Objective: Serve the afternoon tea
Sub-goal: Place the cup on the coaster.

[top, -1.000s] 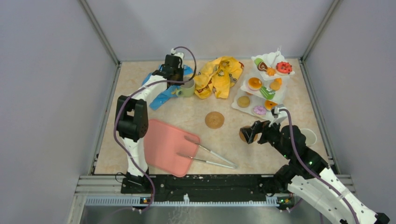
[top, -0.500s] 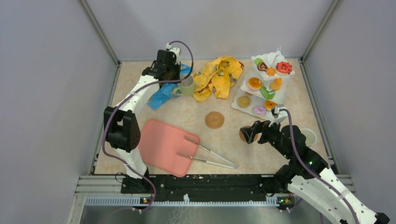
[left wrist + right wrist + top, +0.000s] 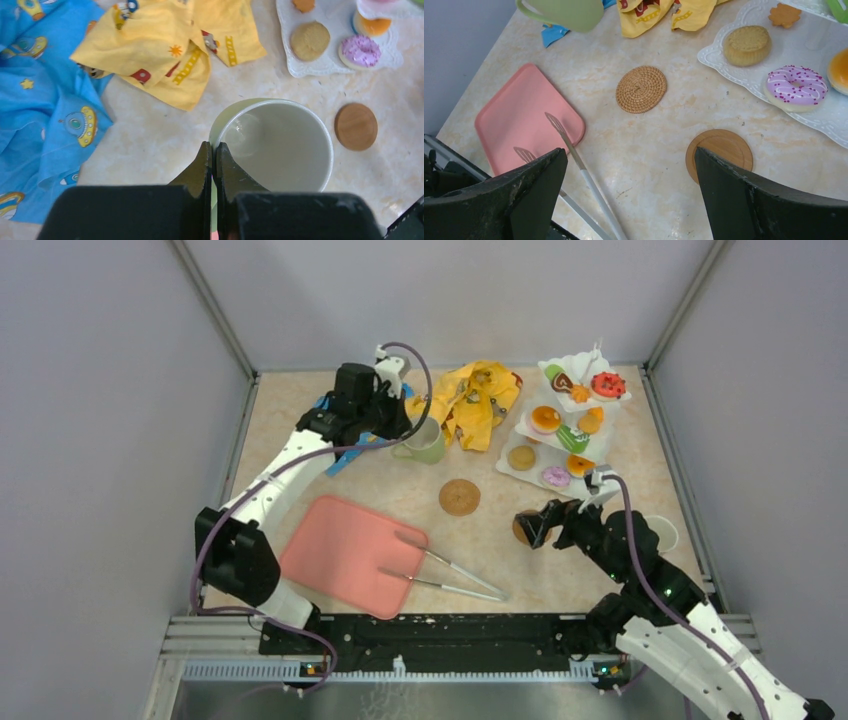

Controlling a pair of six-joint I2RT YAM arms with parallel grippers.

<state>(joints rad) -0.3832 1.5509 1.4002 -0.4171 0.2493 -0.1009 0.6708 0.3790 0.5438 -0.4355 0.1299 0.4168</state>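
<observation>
Pale green ceramic sat pinched in the left gripper (image 3: 214,150), whose jaws were closed to a sliver on the near edge of the pale green mug (image 3: 275,145). Beyond those jaws lay the yellow cloth (image 3: 170,45), and to their left the blue cloth (image 3: 40,100). The right gripper (image 3: 629,152) held nothing, jaws spread wide. The wooden coaster (image 3: 719,150) lay on the table between them, nearer the right finger. The woven coaster (image 3: 641,89) lay farther ahead. The white stand (image 3: 804,45) with its pink donut (image 3: 796,87) stood ahead to the right.
</observation>
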